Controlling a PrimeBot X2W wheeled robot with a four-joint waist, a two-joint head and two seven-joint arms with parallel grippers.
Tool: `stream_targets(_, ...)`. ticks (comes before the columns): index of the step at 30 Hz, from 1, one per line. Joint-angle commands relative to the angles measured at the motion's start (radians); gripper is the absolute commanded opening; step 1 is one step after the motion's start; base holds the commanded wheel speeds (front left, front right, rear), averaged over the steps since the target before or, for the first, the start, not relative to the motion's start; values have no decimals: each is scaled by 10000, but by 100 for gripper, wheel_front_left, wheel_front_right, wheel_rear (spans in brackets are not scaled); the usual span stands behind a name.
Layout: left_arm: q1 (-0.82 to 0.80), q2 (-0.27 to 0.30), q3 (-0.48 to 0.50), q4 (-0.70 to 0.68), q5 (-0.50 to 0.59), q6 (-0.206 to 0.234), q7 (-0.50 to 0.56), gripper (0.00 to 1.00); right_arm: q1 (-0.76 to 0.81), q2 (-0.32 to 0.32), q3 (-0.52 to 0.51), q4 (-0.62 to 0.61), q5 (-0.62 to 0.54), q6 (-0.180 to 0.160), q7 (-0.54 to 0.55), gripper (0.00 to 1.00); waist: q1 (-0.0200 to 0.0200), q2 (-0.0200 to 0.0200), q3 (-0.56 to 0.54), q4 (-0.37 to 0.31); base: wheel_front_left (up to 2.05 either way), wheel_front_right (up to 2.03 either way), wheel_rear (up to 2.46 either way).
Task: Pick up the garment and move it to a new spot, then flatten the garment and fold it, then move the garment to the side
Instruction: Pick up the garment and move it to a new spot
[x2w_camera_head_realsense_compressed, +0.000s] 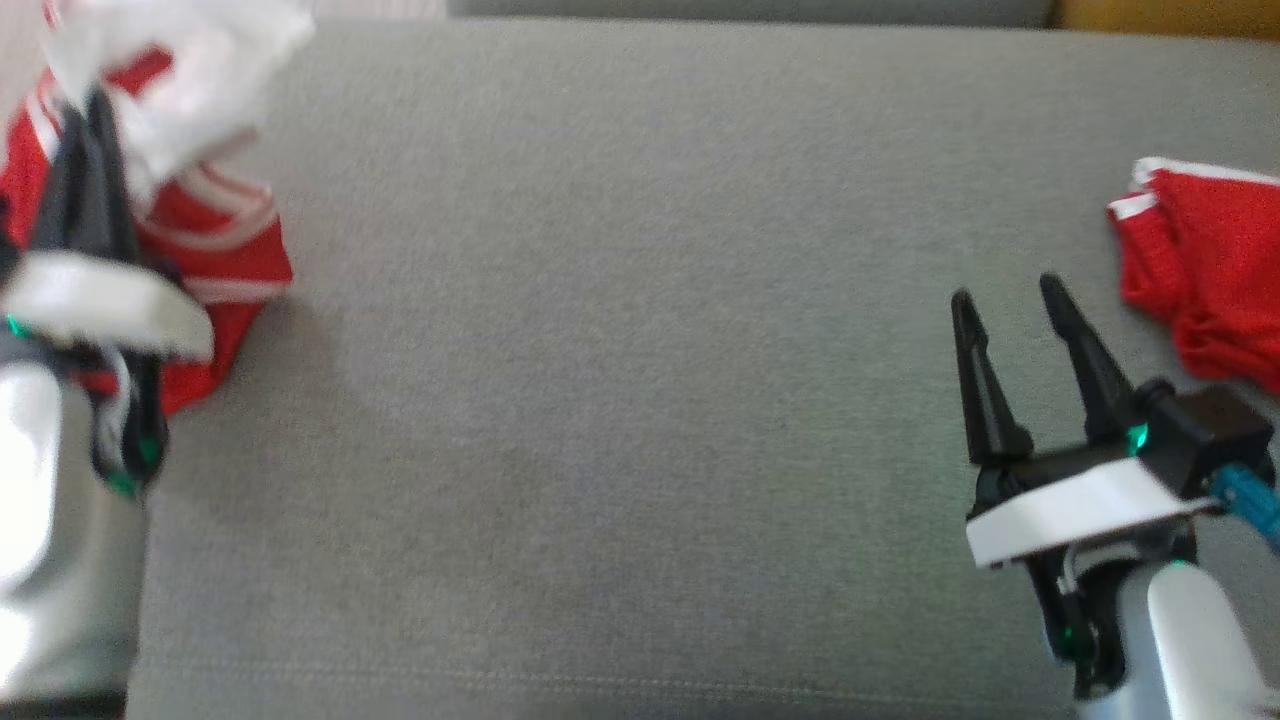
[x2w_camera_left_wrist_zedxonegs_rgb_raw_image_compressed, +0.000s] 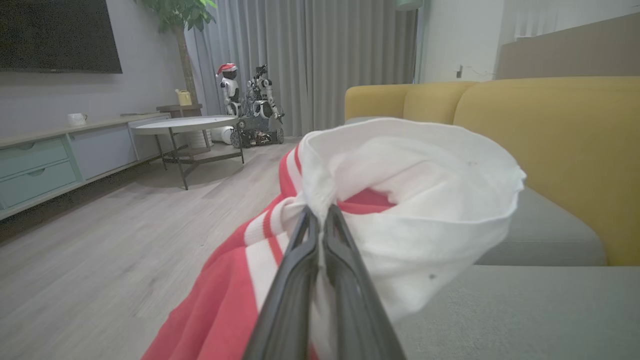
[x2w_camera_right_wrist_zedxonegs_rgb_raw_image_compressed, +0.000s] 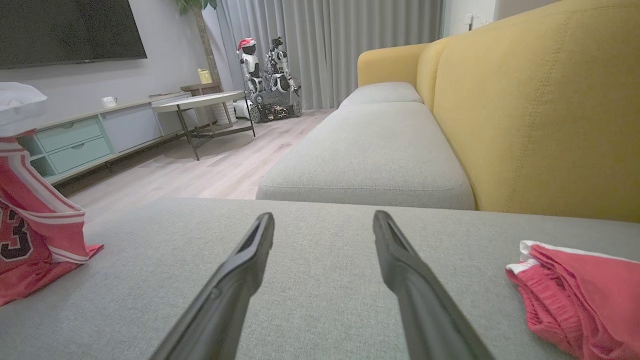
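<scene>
The garment (x2w_camera_head_realsense_compressed: 215, 240) is a red jersey with white stripes and a white lining, at the far left of the grey sofa seat (x2w_camera_head_realsense_compressed: 620, 350). My left gripper (x2w_camera_head_realsense_compressed: 92, 110) is shut on its upper part, and the cloth hangs from it lifted, its lower edge near the cushion. In the left wrist view the two fingers (x2w_camera_left_wrist_zedxonegs_rgb_raw_image_compressed: 300, 250) pinch the white-and-red fabric of the garment (x2w_camera_left_wrist_zedxonegs_rgb_raw_image_compressed: 400, 200) together. From the right wrist view the garment (x2w_camera_right_wrist_zedxonegs_rgb_raw_image_compressed: 35, 220) hangs at the left, with a dark number on it. My right gripper (x2w_camera_head_realsense_compressed: 1010, 295) stands open over the seat at the right, nothing between its fingers (x2w_camera_right_wrist_zedxonegs_rgb_raw_image_compressed: 250, 250).
A second red piece of clothing (x2w_camera_head_realsense_compressed: 1210, 270) lies crumpled at the right edge of the seat, close to my right gripper. The yellow sofa back (x2w_camera_right_wrist_zedxonegs_rgb_raw_image_compressed: 540, 110) runs behind. A round table (x2w_camera_right_wrist_zedxonegs_rgb_raw_image_compressed: 205, 102), cabinet (x2w_camera_right_wrist_zedxonegs_rgb_raw_image_compressed: 75, 145) and another robot (x2w_camera_right_wrist_zedxonegs_rgb_raw_image_compressed: 270, 75) stand on the wooden floor beyond.
</scene>
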Motion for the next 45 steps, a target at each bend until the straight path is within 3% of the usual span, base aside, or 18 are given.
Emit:
stream_targets(1, 356, 561, 373, -962, 111, 178, -7, 0, 54, 4, 257, -268, 118, -9, -128, 100, 0, 0, -433, -378, 0, 0, 0)
stream_targets(9, 3185, 263, -60, -4415, 182, 960, 1240, 0, 492, 4, 419, -107, 284, -9, -262, 100, 0, 0, -986, -1328, 0, 0, 0)
stream_targets(15, 3891, -331, -953, -5148, 166, 959, 1795, 0, 565, 5, 440, -115, 363, -9, -283, 100, 0, 0, -998, -1861, 0, 0, 0)
stream_targets(28, 1547, -2023, -3606, -3599, 871, -391, 1514, 0, 375, 5, 576, -216, 616, -9, -324, 100, 0, 0, -238, -3125, 0, 0, 0)
stream_targets(37, 1067, -2393, -4752, -1251, 601, -1044, 1970, 0, 253, 5, 614, -53, 855, -9, -600, 100, 0, 0, 358, -3462, 0, 0, 0)
stream_targets(38, 1044, -2422, -4839, -1090, 552, -1078, 1943, 11, 241, 5, 605, -30, 864, -9, -633, 100, 0, 0, 394, -3449, 0, 0, 0)
stream_targets(39, 1029, -2447, -4911, -940, 510, -1100, 1921, 92, 230, 5, 586, -2, 867, -9, -666, 100, 0, 0, 413, -3424, 0, 0, 0)
stream_targets(40, 1023, -2474, -4973, -823, 457, -1119, 1905, 100, 220, 5, 554, 31, 866, -9, -693, 100, 0, 0, 420, -3384, 0, 0, 0)
stream_targets(45, 1051, -2467, -4976, -893, 413, -1010, 1179, 100, 126, 5, 381, 183, 800, -9, -746, 100, 0, 0, 237, -2976, 0, 0, 0)
